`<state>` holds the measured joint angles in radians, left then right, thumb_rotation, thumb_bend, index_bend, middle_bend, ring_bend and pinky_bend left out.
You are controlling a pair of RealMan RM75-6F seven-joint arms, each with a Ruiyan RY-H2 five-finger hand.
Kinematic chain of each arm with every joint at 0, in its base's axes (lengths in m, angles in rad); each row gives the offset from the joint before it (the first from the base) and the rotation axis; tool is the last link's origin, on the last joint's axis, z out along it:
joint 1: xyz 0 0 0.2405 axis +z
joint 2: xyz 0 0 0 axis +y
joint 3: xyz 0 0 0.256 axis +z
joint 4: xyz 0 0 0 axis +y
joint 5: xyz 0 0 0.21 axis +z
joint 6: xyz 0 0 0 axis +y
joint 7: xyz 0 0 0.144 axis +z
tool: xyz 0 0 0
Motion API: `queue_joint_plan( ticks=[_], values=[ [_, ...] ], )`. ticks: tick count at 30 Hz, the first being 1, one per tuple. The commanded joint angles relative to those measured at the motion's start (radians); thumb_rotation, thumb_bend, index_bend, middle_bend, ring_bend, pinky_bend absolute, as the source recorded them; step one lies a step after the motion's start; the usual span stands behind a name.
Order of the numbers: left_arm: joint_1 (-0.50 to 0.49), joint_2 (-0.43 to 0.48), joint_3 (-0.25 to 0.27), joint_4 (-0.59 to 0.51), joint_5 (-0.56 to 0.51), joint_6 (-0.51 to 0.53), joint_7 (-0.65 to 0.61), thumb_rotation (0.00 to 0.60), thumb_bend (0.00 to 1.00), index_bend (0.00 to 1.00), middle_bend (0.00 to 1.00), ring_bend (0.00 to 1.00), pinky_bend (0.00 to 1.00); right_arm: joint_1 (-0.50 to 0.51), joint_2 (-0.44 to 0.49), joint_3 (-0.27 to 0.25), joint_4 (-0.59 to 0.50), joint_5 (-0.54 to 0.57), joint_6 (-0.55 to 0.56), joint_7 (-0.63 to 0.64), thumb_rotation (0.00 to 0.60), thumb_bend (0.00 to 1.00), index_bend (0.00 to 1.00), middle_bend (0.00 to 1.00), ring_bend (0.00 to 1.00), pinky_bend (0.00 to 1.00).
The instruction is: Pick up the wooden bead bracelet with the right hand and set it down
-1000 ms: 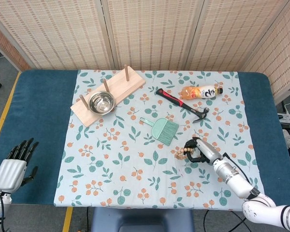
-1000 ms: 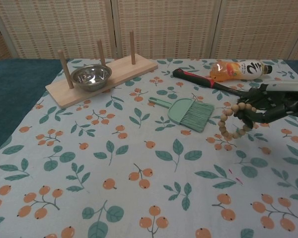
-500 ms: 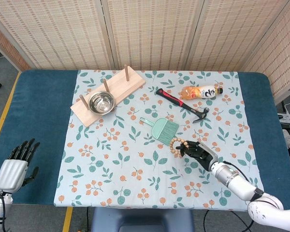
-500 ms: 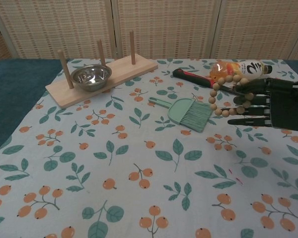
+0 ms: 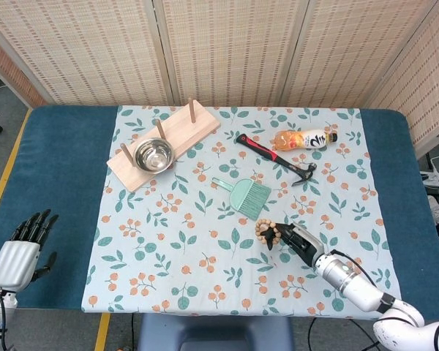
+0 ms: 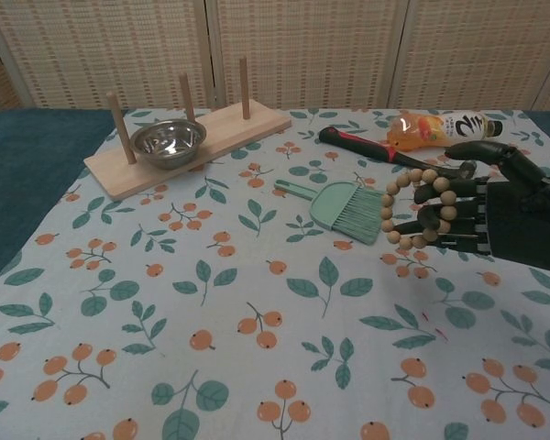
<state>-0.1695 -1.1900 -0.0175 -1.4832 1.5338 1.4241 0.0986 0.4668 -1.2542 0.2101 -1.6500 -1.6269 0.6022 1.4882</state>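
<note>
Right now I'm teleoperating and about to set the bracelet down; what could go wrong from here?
1. The wooden bead bracelet hangs looped over the right hand's fingertips, so it may slide off early or snag when they open.
2. It sits close beside the green brush; lowering here could drop beads on the bristles.
3. The hammer lies just behind, so a backward drift could bump it.

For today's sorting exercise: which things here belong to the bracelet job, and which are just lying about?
Job: wooden bead bracelet, held by right hand.

Lying about: green brush, hammer, drink bottle, steel bowl, wooden peg board, left hand.
</note>
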Motion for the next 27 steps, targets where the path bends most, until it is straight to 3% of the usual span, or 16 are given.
queue_joint_plan(
  ticks=[1, 4, 9, 12, 17, 23, 27],
  values=[
    [-0.001, 0.001, 0.0, -0.001, -0.001, -0.002, -0.002, 0.6, 0.44, 0.0, 0.0, 0.0, 0.16, 0.02, -0.009, -0.03, 0.011, 0.0, 0.025, -0.015, 0.087, 0.3, 0.45, 0.56, 0.19, 0.0],
    [-0.002, 0.002, -0.001, 0.0, -0.004, -0.005, -0.006, 0.6, 0.44, 0.0, 0.0, 0.0, 0.16, 0.035, -0.015, -0.058, 0.018, -0.012, 0.058, -0.016, 0.08, 0.3, 0.45, 0.56, 0.19, 0.0],
    [-0.002, 0.002, -0.001, 0.001, -0.005, -0.007, -0.01, 0.6, 0.44, 0.0, 0.0, 0.0, 0.16, 0.042, -0.039, -0.102, 0.041, -0.024, 0.128, -0.005, 0.076, 0.6, 0.49, 0.56, 0.19, 0.0],
    [-0.002, 0.003, 0.001, 0.0, -0.002, -0.006, -0.012, 0.6, 0.44, 0.0, 0.0, 0.0, 0.16, 0.049, -0.06, -0.126, 0.069, -0.04, 0.182, 0.021, 0.077, 0.64, 0.5, 0.56, 0.18, 0.0],
    [-0.002, 0.003, 0.001, -0.001, -0.001, -0.006, -0.011, 0.6, 0.44, 0.0, 0.0, 0.0, 0.16, 0.056, -0.082, -0.155, 0.111, -0.042, 0.241, 0.026, 0.085, 0.65, 0.52, 0.56, 0.18, 0.0],
    [-0.002, 0.003, 0.002, 0.0, 0.0, -0.005, -0.013, 0.6, 0.44, 0.0, 0.0, 0.0, 0.16, 0.057, -0.096, -0.185, 0.135, -0.025, 0.276, 0.012, 0.091, 0.56, 0.53, 0.56, 0.18, 0.0],
    [-0.003, 0.004, 0.002, -0.001, 0.002, -0.006, -0.015, 0.6, 0.44, 0.0, 0.0, 0.0, 0.16, 0.054, -0.102, -0.191, 0.146, -0.009, 0.289, 0.009, 0.14, 0.52, 0.6, 0.57, 0.18, 0.0]
  ],
)
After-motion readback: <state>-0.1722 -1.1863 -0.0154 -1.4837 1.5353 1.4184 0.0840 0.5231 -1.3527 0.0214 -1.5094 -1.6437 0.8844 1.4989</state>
